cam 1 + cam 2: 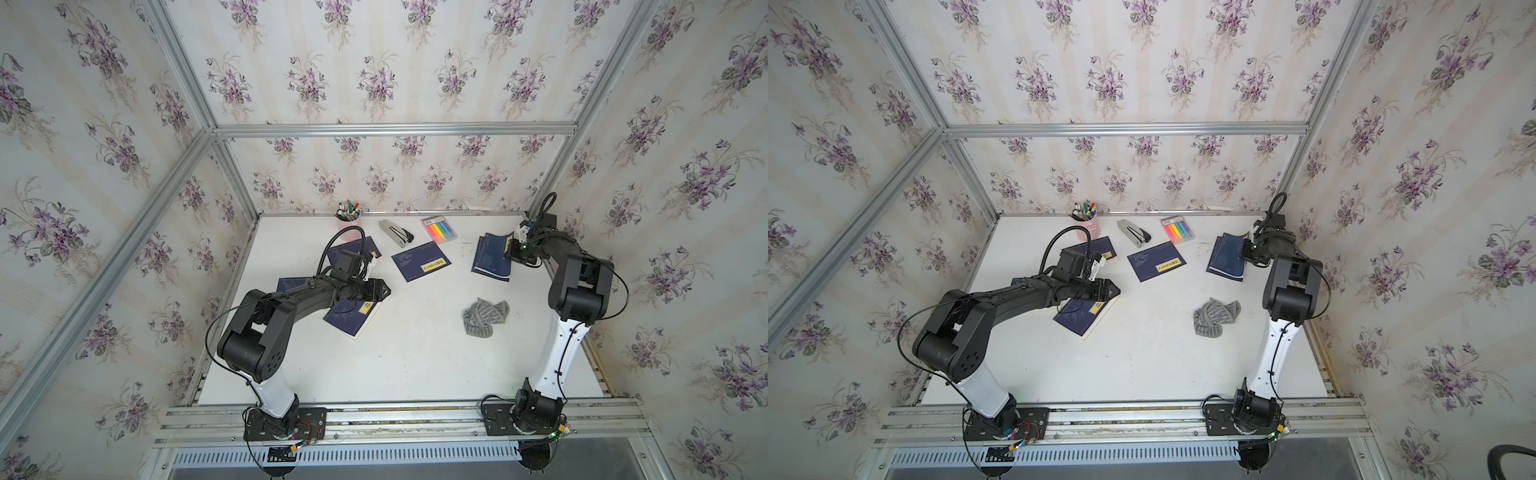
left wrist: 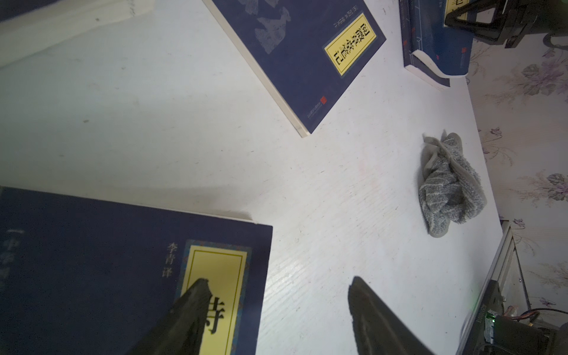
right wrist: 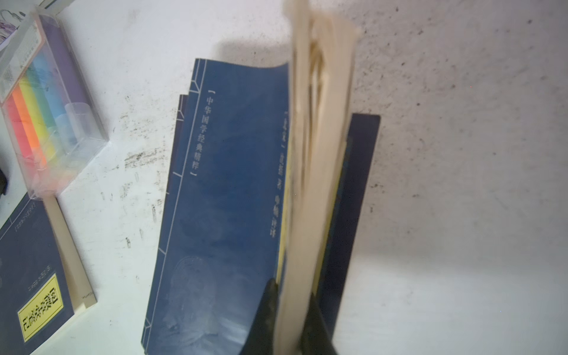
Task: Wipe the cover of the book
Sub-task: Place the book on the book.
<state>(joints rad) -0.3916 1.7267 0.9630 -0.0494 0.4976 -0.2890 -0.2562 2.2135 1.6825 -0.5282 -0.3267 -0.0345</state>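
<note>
Right hand point(image 3: 290, 292) clamps the book point(image 3: 233, 184) by its page edge, probably setting it down on the book beneath; left hand point(image 2: 278, 279) hovers wide apart; cloth point(image 2: 448, 181) lies untouched.

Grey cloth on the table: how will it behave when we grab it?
Cloth lies crumpled in loose folds, so it is probably floppy and will drape from a pinch. The looped, towel-like surface suggests good grip and little slip. It looks light and unlikely to roll.
</note>
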